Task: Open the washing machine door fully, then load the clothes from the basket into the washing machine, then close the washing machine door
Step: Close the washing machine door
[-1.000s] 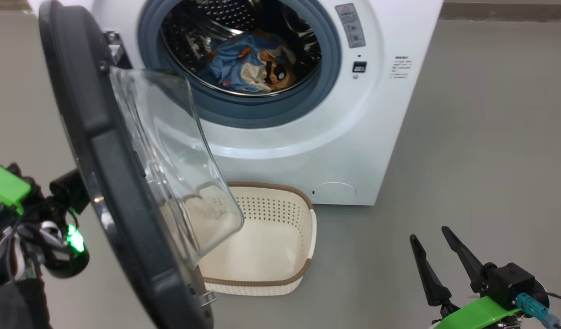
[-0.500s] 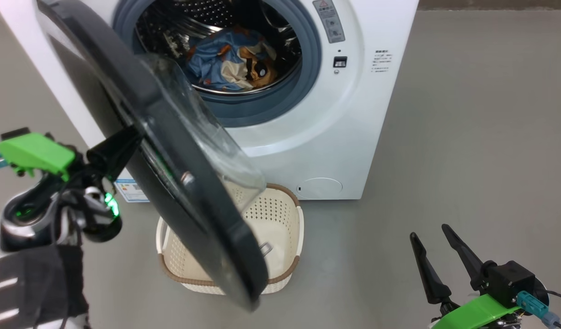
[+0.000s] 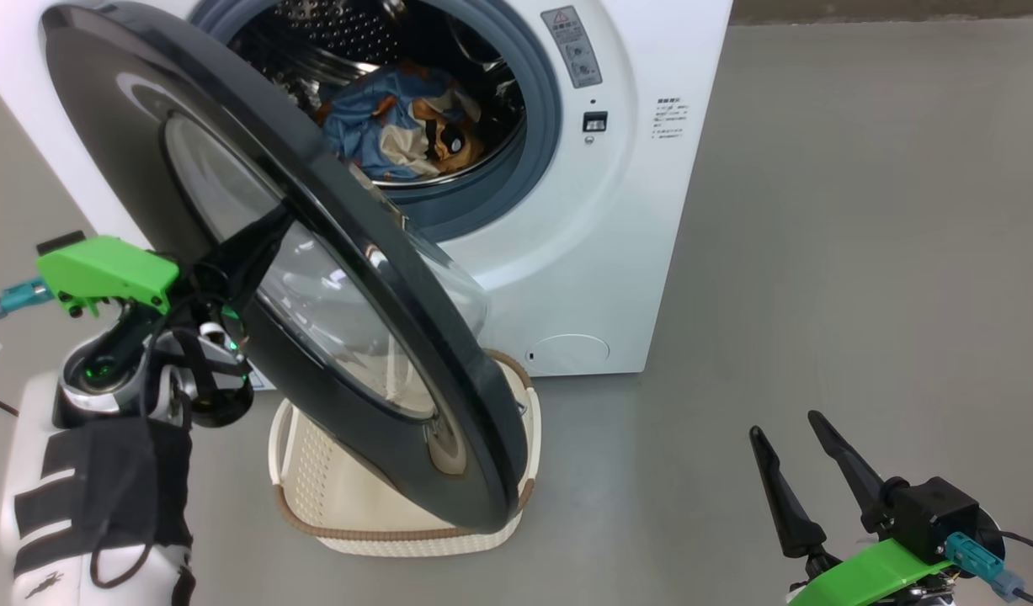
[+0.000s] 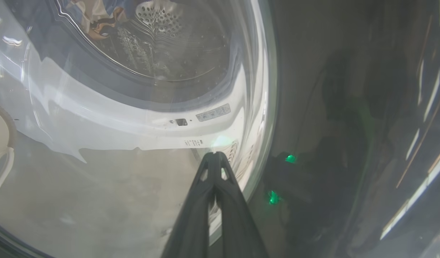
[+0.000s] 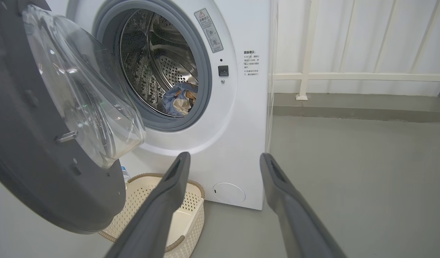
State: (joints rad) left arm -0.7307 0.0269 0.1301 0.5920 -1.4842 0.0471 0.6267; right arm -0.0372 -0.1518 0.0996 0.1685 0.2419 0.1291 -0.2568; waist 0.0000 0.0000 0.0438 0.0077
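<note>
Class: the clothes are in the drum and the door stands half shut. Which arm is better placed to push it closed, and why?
Left. The left gripper, jaws shut, touches the outer face of the washing machine door; the right gripper, jaws open, hangs low, well clear of it.

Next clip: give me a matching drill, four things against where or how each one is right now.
1 clothes
2 basket
3 left gripper
4 right gripper

A open, over bare floor
B in the drum
C shut, at the glass of the door
D on the floor before the machine

Pairs: 1-B, 2-D, 3-C, 4-A
</note>
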